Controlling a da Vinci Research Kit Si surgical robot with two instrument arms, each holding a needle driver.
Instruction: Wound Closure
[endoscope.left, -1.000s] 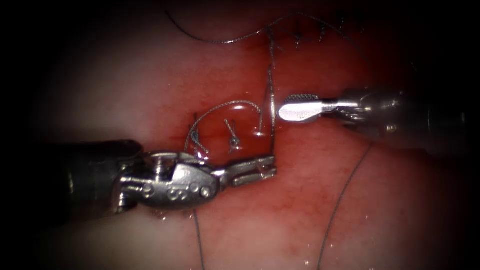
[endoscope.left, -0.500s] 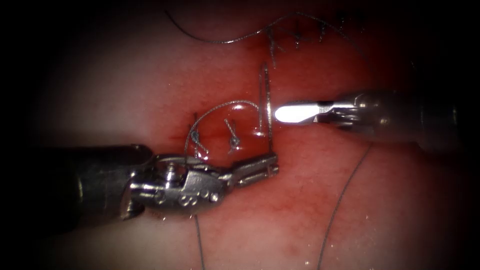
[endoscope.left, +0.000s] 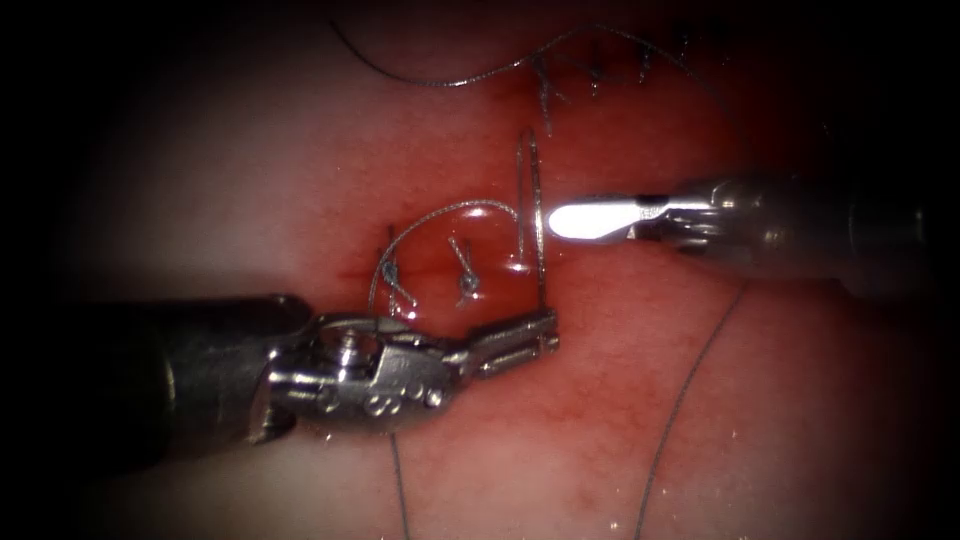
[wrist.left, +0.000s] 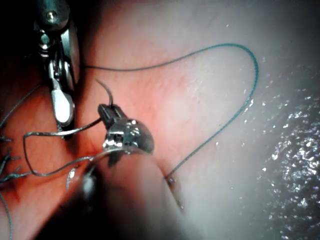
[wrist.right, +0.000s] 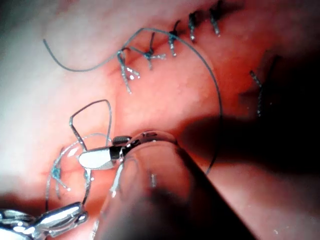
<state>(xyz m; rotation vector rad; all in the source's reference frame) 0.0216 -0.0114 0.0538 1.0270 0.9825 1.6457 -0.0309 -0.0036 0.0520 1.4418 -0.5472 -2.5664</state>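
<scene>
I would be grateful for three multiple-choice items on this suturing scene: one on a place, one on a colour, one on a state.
1. In the endoscope view, where is the right tool's tip?
A. Left of the left tool
B. Just right of the upright loop of thread
C. Under the left tool

2. In the left wrist view, what colour is the long curve of thread on the pale tissue?
A. Yellow
B. White
C. Blue-green

3. What are the left tool's jaws doing?
A. Shut on the thread
B. Wide open, holding nothing
C. Shut on the tissue

Answers:
1 B: the right tool ends beside the thread.
2 C: the curve looks blue-green.
3 A: the left tool pinches the strand's lower end.
</scene>
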